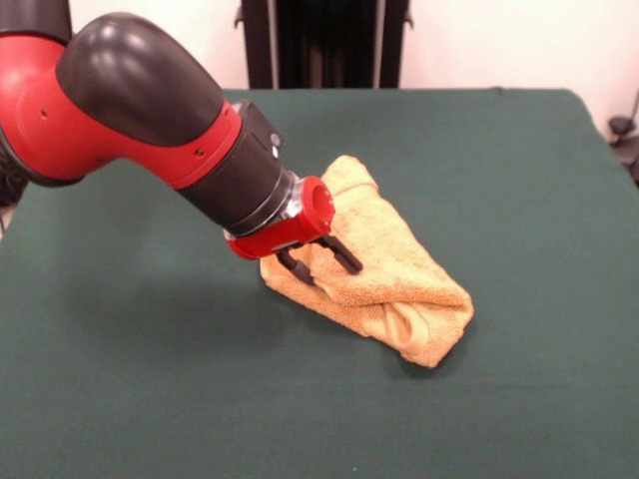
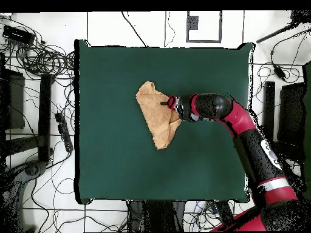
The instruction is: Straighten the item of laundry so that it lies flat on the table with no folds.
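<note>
Overhead view shows the table [image 2: 109, 164] as a broad dark green field taking up most of the scene, with cables and stands on the floor around it. The red and black arm [image 2: 255, 142] reaches in from the base side and bends across toward the table's middle. There lies the towel [image 2: 157, 116], golden-orange, bunched into a rough wedge well inside the table's edges, far from flat. In the front view the towel [image 1: 399, 274] is plainly folded over on itself: one layer wraps across another, and a rolled, tucked fold sits at its near end. The gripper [image 1: 318, 259] angles down at the towel's edge on the arm's side, its two dark fingers [image 1: 344, 255] standing apart with a gap between them, their tips at or just over the cloth's border; nothing appears pinched between them, though whether a tip touches the fabric is hard to tell. The step in hand looks like the approach for a grasp on an outer layer, with the straightening itself not yet begun. The next move probably calls for closing on only the top layer at that edge, then drawing it away from the bundle, low over the felt, so the fold opens rather than the whole towel sliding along.
</note>
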